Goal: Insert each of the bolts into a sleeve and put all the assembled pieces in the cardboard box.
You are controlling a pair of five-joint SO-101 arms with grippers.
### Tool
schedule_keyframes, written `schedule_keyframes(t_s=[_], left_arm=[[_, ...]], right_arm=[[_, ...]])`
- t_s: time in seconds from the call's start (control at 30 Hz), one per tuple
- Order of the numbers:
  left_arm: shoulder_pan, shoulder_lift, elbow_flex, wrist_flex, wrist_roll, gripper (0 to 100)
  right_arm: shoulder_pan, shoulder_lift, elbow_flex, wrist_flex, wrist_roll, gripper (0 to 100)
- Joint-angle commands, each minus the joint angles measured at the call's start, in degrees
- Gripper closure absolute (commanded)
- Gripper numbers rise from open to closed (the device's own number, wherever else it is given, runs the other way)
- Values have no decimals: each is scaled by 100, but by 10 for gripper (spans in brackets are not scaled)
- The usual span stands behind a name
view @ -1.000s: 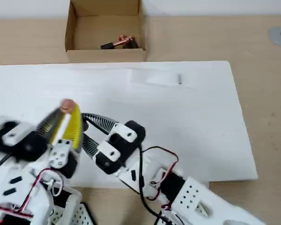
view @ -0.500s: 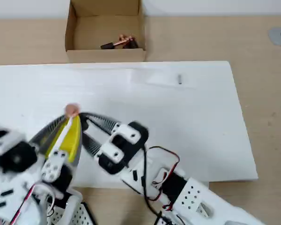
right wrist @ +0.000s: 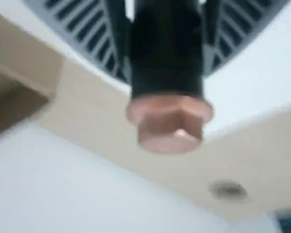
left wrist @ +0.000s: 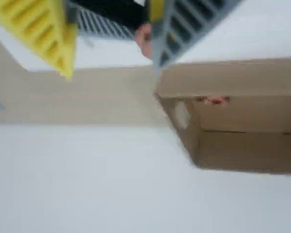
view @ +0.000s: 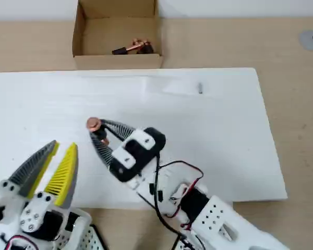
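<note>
Though wide apart and empty, left claw beside right claw, tight around sleeved bolt.

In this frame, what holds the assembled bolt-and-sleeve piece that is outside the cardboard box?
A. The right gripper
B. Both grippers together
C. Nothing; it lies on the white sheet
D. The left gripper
A: the right gripper is shut on the bolt-and-sleeve piece, with the copper head sticking out past its fingertips, while the left gripper stands open and empty.
</note>
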State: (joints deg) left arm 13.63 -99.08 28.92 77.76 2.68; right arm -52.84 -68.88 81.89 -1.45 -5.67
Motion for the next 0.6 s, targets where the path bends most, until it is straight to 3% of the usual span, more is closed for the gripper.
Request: schedule_keyframes(t_s=[0.0, 0.2, 0.4, 0.57], left_arm=[[-642, 743, -571, 325, 44, 884], [-1231, 1411, -738, 1240, 9, 970], [-1556, 1156, -202, 1169, 9, 992], [-2312, 690, 1152, 782, 9, 992]], right_arm=[[593, 514, -479, 273, -26, 989], [1710, 2044, -2202, 325, -53, 989], [2352, 4075, -4532, 695, -53, 989], [2677, 5851, -6299, 712, -35, 989]])
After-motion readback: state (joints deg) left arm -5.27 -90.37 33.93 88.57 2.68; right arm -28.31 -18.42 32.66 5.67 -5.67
